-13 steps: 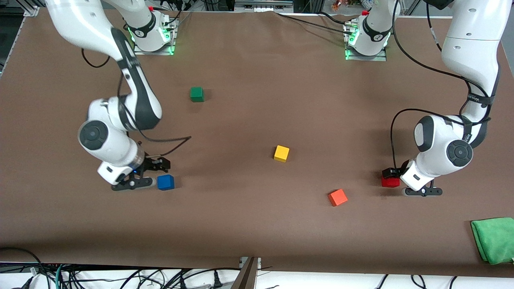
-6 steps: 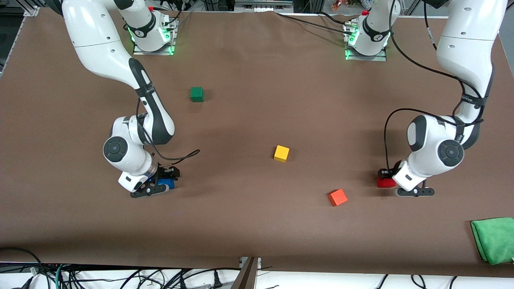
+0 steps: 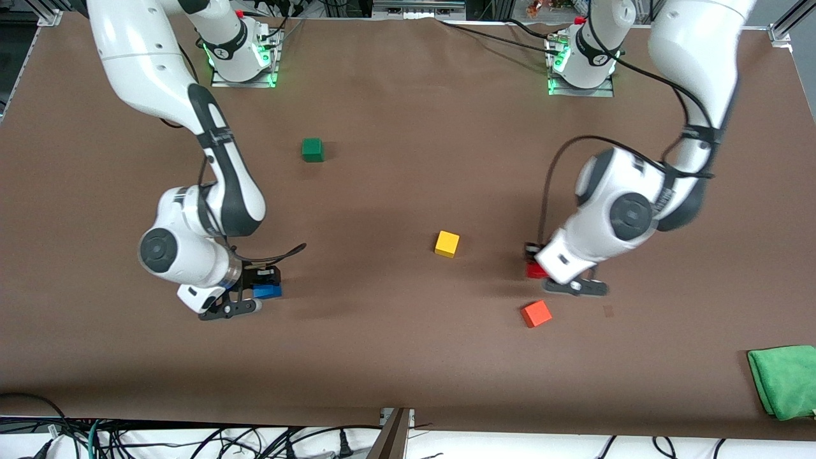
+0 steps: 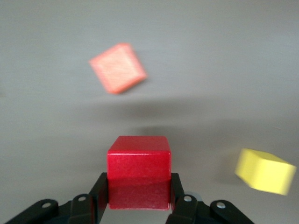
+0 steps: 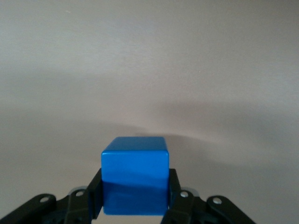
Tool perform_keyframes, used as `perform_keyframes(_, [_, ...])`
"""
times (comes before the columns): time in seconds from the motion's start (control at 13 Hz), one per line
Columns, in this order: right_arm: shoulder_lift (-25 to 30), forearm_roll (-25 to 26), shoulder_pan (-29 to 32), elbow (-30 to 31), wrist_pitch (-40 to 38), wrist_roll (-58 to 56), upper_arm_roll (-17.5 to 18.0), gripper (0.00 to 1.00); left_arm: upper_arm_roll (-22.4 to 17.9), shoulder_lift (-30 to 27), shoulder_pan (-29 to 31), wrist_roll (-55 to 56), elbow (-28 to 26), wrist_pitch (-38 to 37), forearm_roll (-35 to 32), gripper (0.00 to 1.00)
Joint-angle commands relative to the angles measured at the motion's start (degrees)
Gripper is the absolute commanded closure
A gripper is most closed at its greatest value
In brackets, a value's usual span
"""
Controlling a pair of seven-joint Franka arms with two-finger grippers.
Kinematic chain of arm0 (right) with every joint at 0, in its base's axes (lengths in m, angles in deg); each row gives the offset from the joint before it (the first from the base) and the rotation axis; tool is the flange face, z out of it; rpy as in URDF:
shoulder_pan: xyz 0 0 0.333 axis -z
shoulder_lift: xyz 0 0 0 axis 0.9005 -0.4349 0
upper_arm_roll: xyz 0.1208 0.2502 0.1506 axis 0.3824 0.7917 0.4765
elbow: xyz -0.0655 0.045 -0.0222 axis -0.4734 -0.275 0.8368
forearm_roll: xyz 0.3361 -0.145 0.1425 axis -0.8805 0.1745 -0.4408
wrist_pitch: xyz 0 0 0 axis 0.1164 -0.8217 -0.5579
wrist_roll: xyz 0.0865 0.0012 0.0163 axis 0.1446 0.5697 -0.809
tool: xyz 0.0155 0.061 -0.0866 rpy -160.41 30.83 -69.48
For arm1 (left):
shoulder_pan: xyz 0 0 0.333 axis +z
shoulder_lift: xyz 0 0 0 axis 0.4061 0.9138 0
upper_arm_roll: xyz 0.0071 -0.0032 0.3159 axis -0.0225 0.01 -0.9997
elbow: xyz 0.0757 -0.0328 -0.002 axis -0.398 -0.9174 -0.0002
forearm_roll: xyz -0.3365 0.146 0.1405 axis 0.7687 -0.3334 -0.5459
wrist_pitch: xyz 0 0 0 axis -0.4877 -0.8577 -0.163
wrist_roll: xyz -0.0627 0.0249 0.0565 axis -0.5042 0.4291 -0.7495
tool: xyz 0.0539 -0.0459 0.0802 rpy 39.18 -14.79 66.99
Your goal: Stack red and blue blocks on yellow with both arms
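high front camera; two close wrist cameras

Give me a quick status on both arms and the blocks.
Left gripper shut on red block, airborne between yellow block and orange-red cube. Right gripper shut on blue block. Yellow top bare.

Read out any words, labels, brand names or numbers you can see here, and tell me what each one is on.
No text can be read.
Red block, in the left tool: plain faces.
Blue block, in the right tool: plain faces.
Yellow block: plain.
Small marks on the arm bases: too small to read.
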Motion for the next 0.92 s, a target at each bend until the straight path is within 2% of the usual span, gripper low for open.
perform_keyframes(0.0, [2.9, -1.1, 1.6, -5.9, -11.3, -1.4, 0.0, 0.87, -1.0, 1.1, -8.4, 1.5, 1.7, -1.3, -1.3, 1.00])
perform_keyframes(0.23, [5.4, -0.9, 1.1, -8.7, -17.3, 3.0, -0.1, 0.88, -1.4, 4.4, -15.0, 4.7, 4.7, -1.0, -4.3, 1.00])
perform_keyframes(0.46, [5.3, 0.9, -1.4, -14.2, -21.7, 11.6, 0.1, 0.88, -1.4, 6.9, -15.9, 5.9, 6.5, -0.3, -4.5, 1.00])
perform_keyframes(0.69, [3.1, 2.3, -5.7, -16.9, -19.6, 20.5, 0.1, 0.88, -1.2, 8.8, -17.6, 5.9, 7.4, -0.2, -8.4, 1.00])
perform_keyframes(0.85, [1.1, 2.2, -7.7, -19.0, -18.7, 25.8, 0.1, 0.88, -1.3, 9.6, -18.3, 5.9, 7.6, 0.4, -8.5, 1.00])
